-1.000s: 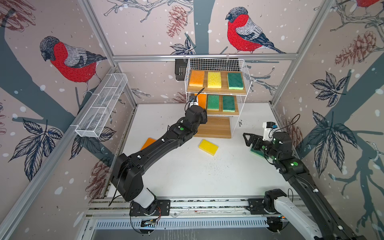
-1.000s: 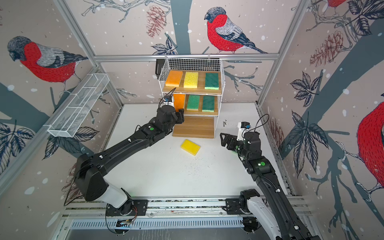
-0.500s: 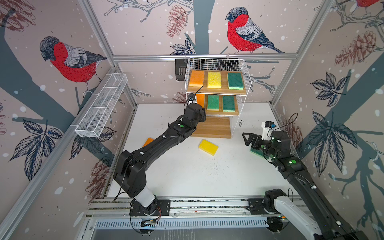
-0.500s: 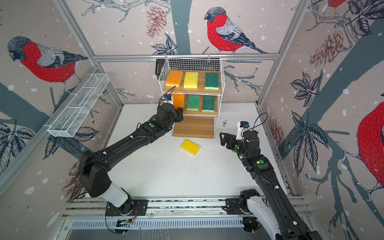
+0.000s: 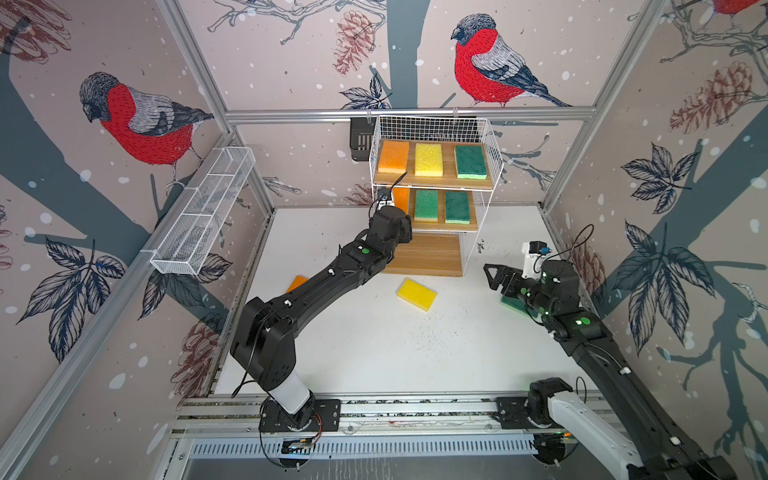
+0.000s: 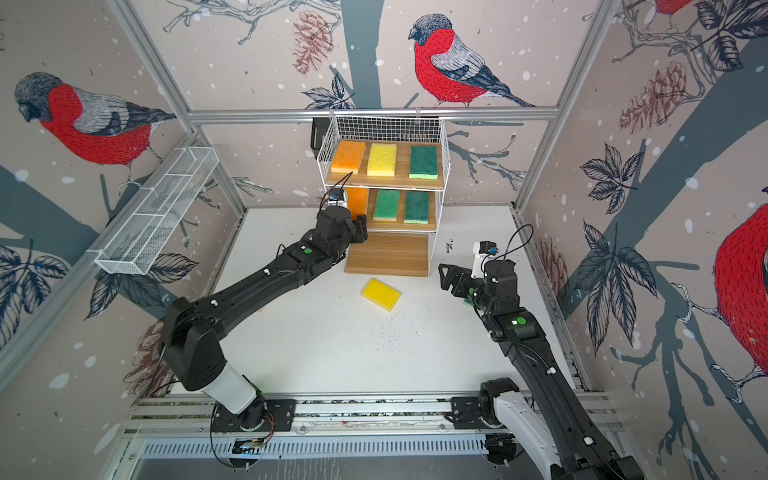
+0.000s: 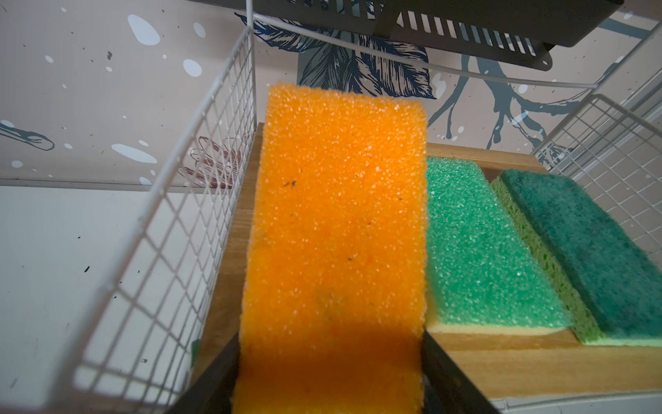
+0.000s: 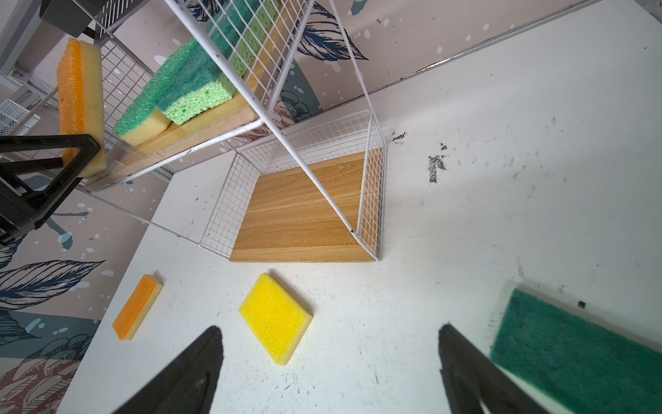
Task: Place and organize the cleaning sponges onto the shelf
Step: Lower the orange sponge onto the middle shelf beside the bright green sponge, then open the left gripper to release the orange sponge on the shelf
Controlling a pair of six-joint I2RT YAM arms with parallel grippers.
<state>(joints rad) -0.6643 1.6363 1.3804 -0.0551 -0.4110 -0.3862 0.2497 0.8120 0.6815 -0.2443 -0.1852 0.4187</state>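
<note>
Holding orange sponge [image 7: 336,215] in left gripper [image 7: 330,378] at middle board of shelf [image 5: 432,181]; hovering with right gripper [image 8: 329,331] released near green sponge [image 8: 573,351]

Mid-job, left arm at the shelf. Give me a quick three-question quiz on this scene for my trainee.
1. True or false: the bottom board of the shelf holds no sponge.
2. What is the left gripper shut on? A) a cloth B) an orange sponge C) nothing
3. How many sponges lie on the table?

Key:
1. True.
2. B.
3. Three: the yellow sponge, the loose orange sponge and the green sponge.
</note>
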